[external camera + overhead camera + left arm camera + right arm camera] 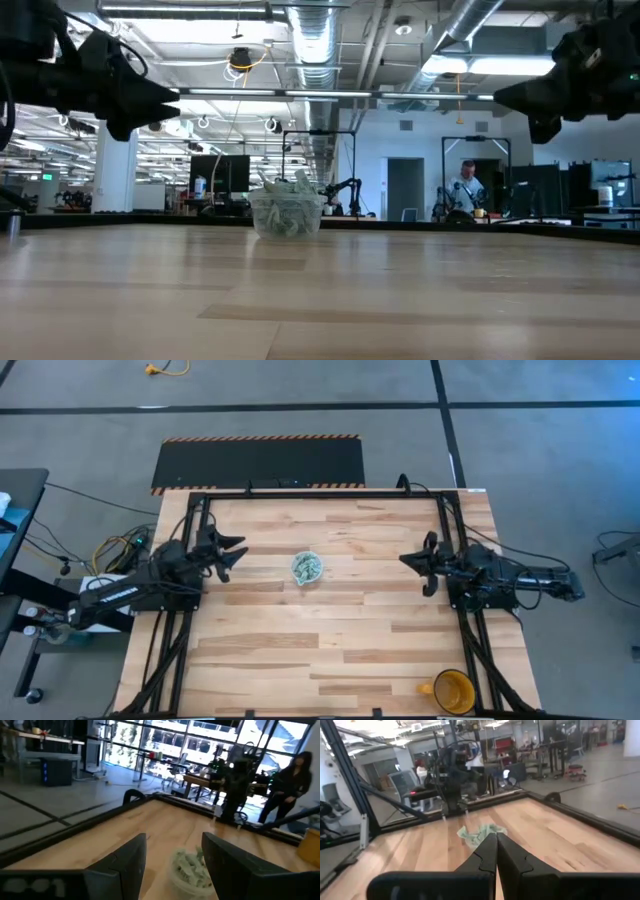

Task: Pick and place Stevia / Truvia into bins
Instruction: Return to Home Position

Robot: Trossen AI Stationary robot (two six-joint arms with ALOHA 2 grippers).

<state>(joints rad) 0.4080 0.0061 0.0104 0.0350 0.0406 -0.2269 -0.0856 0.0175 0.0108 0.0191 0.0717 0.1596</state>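
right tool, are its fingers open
No, the right tool is shut: its wrist view shows both fingers pressed together with no gap.

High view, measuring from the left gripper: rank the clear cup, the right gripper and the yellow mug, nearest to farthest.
1. Clear cup: nearest, just inward of the left gripper, mid-table.
2. Right gripper: across from it, beyond the cup.
3. Yellow mug: farthest, at the table corner on the right arm's side.

Clear cup upright mid-table, heaped w/ pale green & white sachets past rim.
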